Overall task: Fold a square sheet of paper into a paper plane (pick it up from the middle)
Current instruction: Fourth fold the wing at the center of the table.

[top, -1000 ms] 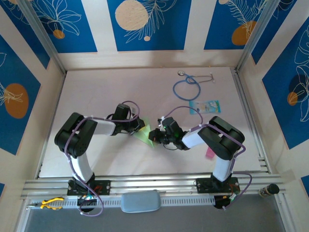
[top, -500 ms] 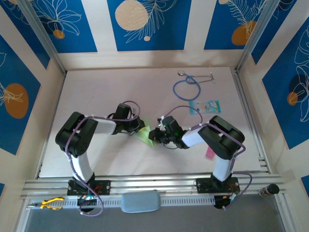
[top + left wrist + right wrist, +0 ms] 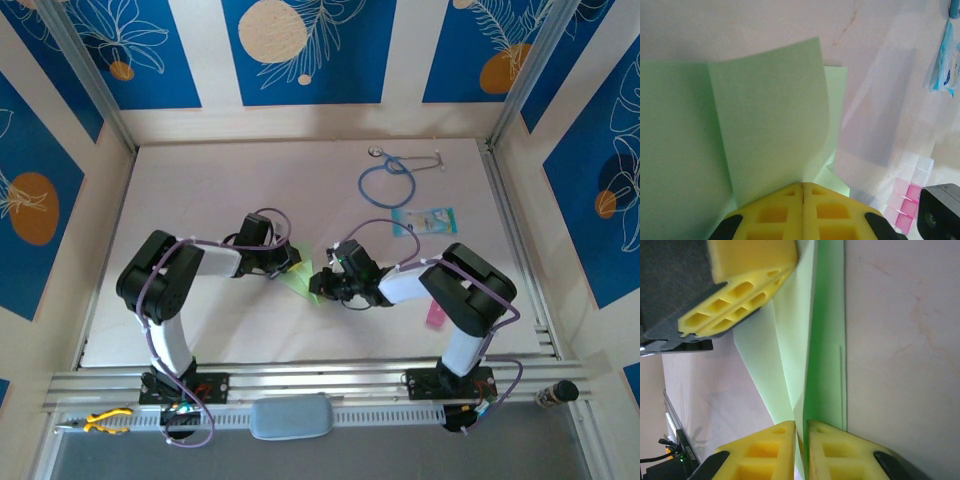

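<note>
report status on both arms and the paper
Left fingers shut on green paper. Right fingers nearly closed over its folded edge, grip unclear. Stethoscope at table's far side, apart.

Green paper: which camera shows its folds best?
Left wrist. The green paper lies broad and face-on, with the folded flap and its crease plain. The right wrist sees it nearly edge-on, layers overlapping. In the top external view it is a small sliver.
</note>
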Controlling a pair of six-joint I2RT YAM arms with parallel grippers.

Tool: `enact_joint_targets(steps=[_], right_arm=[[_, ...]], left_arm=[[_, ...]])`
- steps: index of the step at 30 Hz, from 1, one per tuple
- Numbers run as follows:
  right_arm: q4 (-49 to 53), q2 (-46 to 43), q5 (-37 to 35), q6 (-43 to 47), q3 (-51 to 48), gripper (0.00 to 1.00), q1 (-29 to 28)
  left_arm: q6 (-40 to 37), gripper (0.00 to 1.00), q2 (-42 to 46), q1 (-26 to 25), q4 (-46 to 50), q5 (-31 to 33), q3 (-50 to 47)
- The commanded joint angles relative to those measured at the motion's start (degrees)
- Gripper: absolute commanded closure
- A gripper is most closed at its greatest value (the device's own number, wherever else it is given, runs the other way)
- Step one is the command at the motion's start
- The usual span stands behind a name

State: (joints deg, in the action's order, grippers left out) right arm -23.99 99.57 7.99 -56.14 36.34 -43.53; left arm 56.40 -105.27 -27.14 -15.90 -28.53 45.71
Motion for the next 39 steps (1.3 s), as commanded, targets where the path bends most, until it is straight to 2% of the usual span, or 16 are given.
enact_joint_targets(steps=[1, 9, 16, 19, 30, 39], right_arm=[[7.1, -0.5, 2.9, 0.8, -1.1, 0.89, -0.4], [8.1, -0.5, 3.5, 0.5, -2.0, 0.93, -0.1], [5.4, 1.5, 6.2, -1.8, -2.4, 0.97, 1.5], [4.6, 2.4, 7.5, -2.7, -2.5, 0.97, 2.1], [5.6, 3.1, 8.0, -4.1, -2.2, 0.98, 3.1], [6.1, 3.3, 8.0, -4.4, -2.2, 0.98, 3.3]], left_arm=[[-2.0, 0.96, -2.3, -0.2, 1.7, 1.2, 0.3], [-3.2, 0.93, -1.7, -0.3, 1.3, 0.6, 1.1], [-4.9, 0.8, 3.8, -0.4, -0.3, -2.2, 1.5], [-5.8, 0.78, 5.8, -0.5, 0.6, -2.8, 1.3], [-4.5, 0.89, 8.0, -2.9, 2.0, -1.7, -2.6], [-2.4, 0.9, 3.9, -3.6, -1.2, -3.5, -2.0]])
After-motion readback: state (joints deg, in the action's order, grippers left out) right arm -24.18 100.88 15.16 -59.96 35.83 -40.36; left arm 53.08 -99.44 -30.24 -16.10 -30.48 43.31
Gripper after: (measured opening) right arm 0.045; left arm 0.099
